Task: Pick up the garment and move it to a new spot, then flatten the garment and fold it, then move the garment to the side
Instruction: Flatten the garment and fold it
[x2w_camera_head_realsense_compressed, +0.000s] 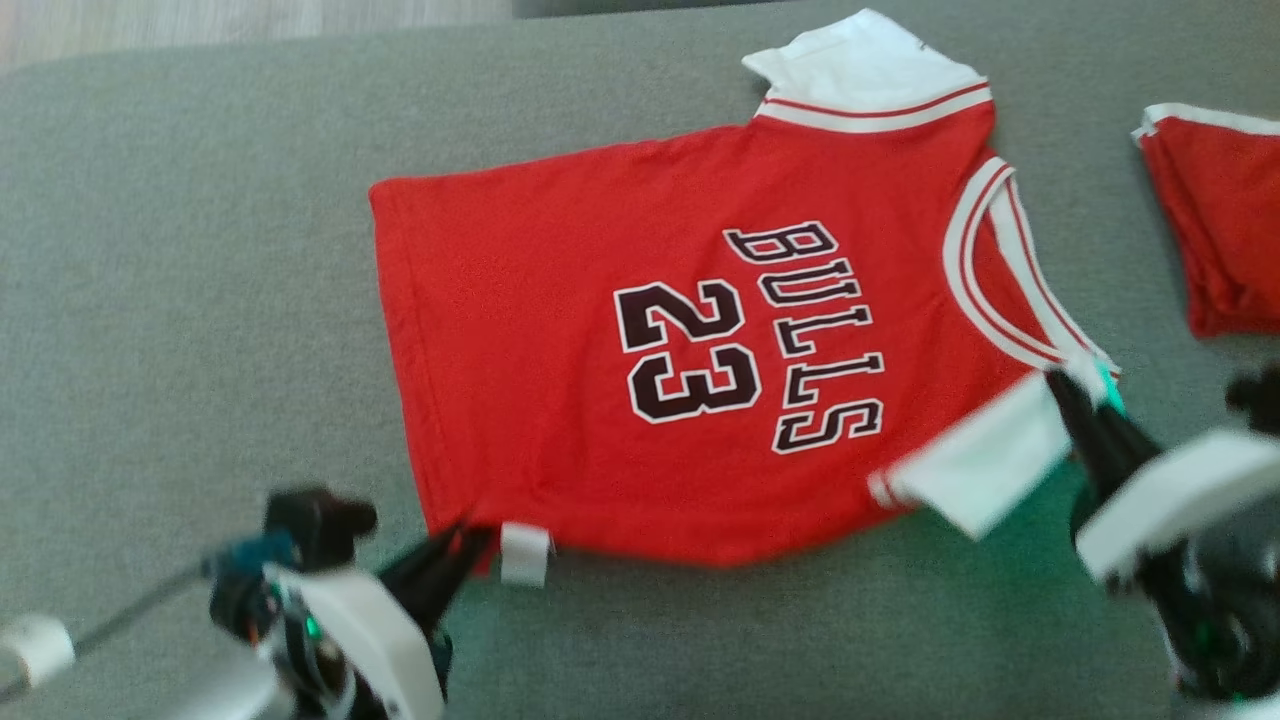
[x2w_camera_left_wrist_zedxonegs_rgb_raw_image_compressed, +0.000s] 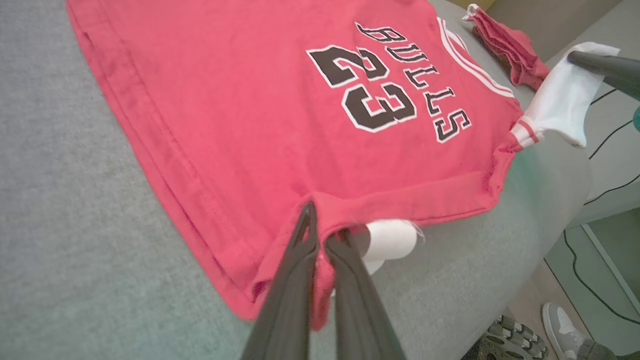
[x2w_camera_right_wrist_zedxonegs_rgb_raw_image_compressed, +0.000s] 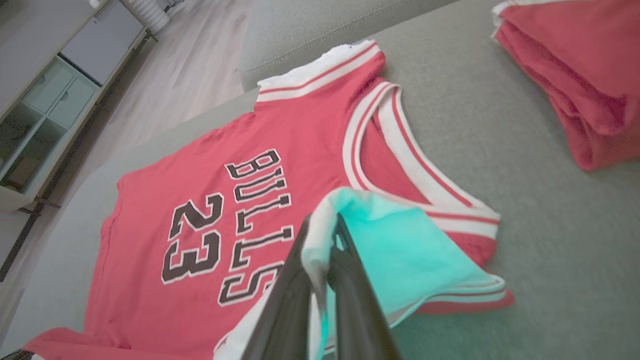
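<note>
Left gripper pinched shut on jersey hem corner. Right gripper clamped on white sleeve. Jersey mid-cushion, near front edge, near side lifted. Risk: thin pinch slips, uneven pull rumples cloth, right arm snags red stack.

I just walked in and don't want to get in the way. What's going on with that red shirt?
The robot is handling a red jersey that lies spread out, print side up, on the grey cushion. Its left end effector is shut on the bottom hem corner. Its right end effector is shut on the near white sleeve, which is raised well up. No fold has been made yet. A second red garment sits folded off to the right.
</note>
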